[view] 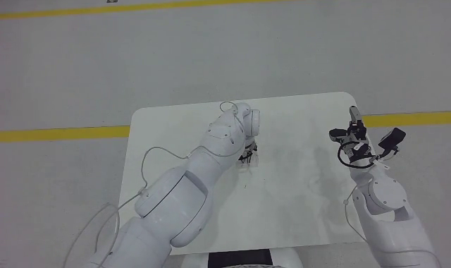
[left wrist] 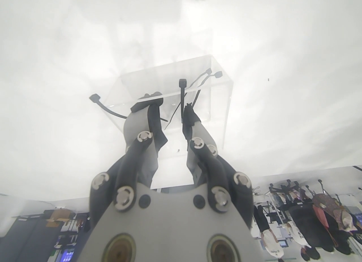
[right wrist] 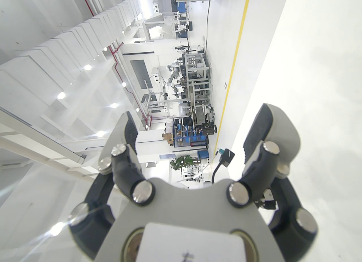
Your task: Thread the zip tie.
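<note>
Left gripper (left wrist: 169,107), narrowly parted, among zip ties (left wrist: 182,90) in a clear box (left wrist: 222,104) mid-frame; right gripper (right wrist: 195,116) wide, empty.

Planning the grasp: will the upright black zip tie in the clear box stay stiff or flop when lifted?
Probably springy, not limp: the zip tie stands upright in the clear box, and its neighbours hold gentle curves. Being so thin, it is likely very light and may twist in the left gripper.
</note>
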Motion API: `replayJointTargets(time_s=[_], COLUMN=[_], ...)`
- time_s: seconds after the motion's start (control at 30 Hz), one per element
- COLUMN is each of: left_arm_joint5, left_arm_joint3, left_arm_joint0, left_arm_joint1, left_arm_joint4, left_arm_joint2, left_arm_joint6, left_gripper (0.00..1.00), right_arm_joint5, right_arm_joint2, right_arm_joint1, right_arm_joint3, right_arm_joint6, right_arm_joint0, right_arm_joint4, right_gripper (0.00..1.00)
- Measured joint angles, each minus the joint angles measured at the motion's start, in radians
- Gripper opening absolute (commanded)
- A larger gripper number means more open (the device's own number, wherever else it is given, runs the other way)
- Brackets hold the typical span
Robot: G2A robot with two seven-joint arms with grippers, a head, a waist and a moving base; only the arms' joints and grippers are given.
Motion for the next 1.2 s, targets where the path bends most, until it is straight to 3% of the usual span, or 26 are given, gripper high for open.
replayJointTargets(time_s=[0.2, 0.3, 0.8, 1.2], left_arm_joint5=[0.000, 0.000, 0.000, -0.005], left_arm_joint3=[0.020, 0.027, 0.039, -0.015], left_arm_joint0=[-0.007, -0.010, -0.028, -0.035], left_arm_joint1=[-0.007, -0.010, -0.009, 0.008], left_arm_joint4=[-0.012, -0.018, -0.053, -0.056], left_arm_joint2=[0.005, 0.008, 0.022, 0.048], left_arm_joint6=[0.012, 0.018, 0.017, -0.020], left_gripper=[0.11, 0.00, 0.00, 0.00], right_arm_joint5=[0.000, 0.000, 0.000, 0.000], right_arm_joint2=[0.000, 0.000, 0.000, 0.000], right_arm_joint1=[0.000, 0.000, 0.000, 0.000], right_arm_joint3=[0.000, 0.000, 0.000, 0.000], right_arm_joint6=[0.000, 0.000, 0.000, 0.000], right_arm_joint0=[0.000, 0.000, 0.000, 0.000], right_arm_joint4=[0.000, 0.000, 0.000, 0.000], right_gripper=[1.00, 1.00, 1.00, 1.00])
